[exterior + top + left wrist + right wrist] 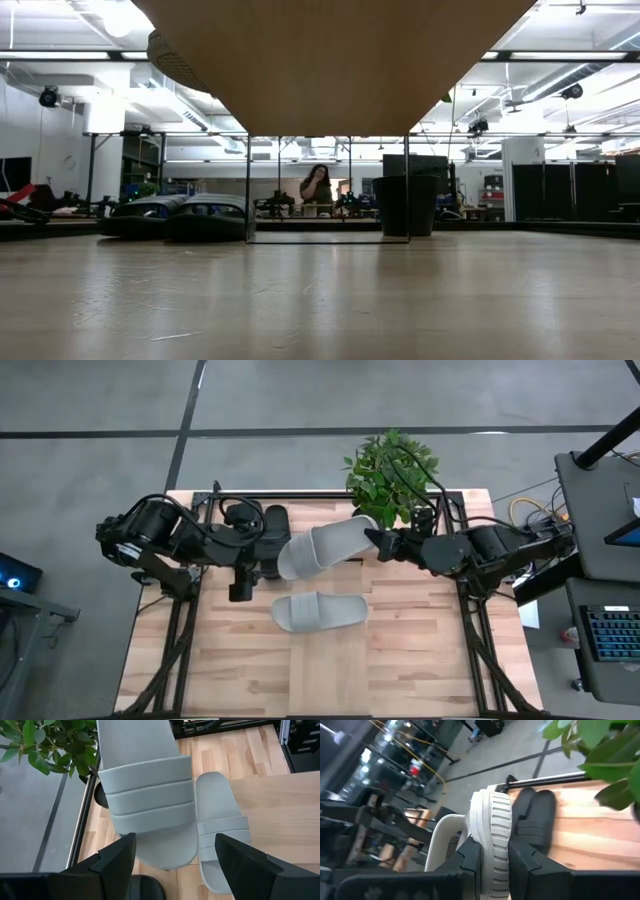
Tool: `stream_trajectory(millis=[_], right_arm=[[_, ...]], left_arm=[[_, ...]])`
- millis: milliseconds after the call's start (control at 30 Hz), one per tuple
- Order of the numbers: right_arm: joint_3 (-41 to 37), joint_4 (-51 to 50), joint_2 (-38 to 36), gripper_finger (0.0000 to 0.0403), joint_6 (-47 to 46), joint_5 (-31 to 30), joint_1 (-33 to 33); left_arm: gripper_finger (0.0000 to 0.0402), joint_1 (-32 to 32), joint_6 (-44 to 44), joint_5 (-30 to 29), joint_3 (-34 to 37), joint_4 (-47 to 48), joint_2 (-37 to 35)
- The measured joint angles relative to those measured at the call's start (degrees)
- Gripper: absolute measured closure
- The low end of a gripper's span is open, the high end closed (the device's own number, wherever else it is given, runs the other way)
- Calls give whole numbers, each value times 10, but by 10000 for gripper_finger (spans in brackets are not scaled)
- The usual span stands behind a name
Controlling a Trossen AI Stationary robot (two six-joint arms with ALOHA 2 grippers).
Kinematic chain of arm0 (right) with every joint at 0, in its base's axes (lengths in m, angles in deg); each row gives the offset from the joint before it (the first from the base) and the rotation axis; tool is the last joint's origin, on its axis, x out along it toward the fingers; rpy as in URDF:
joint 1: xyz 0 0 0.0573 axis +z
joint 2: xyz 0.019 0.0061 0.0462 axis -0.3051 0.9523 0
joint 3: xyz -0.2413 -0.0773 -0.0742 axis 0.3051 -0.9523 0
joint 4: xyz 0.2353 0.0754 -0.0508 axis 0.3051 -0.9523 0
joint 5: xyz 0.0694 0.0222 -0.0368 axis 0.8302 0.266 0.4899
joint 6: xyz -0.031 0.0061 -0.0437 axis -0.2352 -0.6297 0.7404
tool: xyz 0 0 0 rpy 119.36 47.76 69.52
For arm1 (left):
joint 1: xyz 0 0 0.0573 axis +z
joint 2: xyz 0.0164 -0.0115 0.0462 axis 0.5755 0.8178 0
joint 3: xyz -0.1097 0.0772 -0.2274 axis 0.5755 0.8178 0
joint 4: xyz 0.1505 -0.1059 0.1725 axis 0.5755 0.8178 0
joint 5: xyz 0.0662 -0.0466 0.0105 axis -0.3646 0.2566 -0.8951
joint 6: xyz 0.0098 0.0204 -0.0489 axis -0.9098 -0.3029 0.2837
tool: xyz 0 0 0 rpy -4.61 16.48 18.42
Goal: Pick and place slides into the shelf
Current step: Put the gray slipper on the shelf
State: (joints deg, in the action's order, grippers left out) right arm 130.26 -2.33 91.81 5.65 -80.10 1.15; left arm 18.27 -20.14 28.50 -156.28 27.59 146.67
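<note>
Clamped on the heel edge of a pale grey slide [325,547], the right jaws [372,541] hold it lifted and tilted above the table [420,650], its toe end reaching out toward the left arm; the right wrist view shows the ribbed sole pinched between the two dark fingers [470,857], with the black pair [535,820] lying just beyond the jaws on a strip of pale wood. Opposite, the left jaws [175,865] stand spread wide and empty, the carried slide's toe hanging just ahead of them and the second grey slide [320,611] lying flat on the shelf off to one side of that opening. Those black slides [272,525] sit close by the left gripper [243,573], toward the table's far edge, on the table beside what appears to be the shelf [300,510], though its outline is hard to make out from above. A potted plant [392,470] stands just behind the right wrist. The step in hand looks to be carrying this first grey slide over to join the second one on the shelf; doing it well likely means keeping the pinch firm on the heel, since the long sole hangs far out from the jaws and could swing or slip, levelling it before lowering, and setting it down beside the other grey slide, not on top of it. Clearing the open left jaws and the plant's leaves also matters.
</note>
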Motion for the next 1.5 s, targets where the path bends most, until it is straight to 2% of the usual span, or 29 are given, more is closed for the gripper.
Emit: stream_trajectory(millis=[333, 600, 900, 1133, 1500], right_arm=[[-184, 303, -50, 356, 22, 6, 8], [-281, 403, -65, 356, 1, 8, 15], [-372, 562, -68, 356, 8, 2, 15], [-423, 618, -69, 356, 0, 2, 15], [-443, 620, -69, 356, -15, -13, 21]], left_arm=[[146, 0, -5, -4, 0, 0, 0], [146, 0, -5, -6, 0, 0, 0], [146, 0, -1, -10, 0, 0, 0], [146, 0, 2, -10, 0, -1, 0], [146, 0, 2, -10, 0, -3, 4]])
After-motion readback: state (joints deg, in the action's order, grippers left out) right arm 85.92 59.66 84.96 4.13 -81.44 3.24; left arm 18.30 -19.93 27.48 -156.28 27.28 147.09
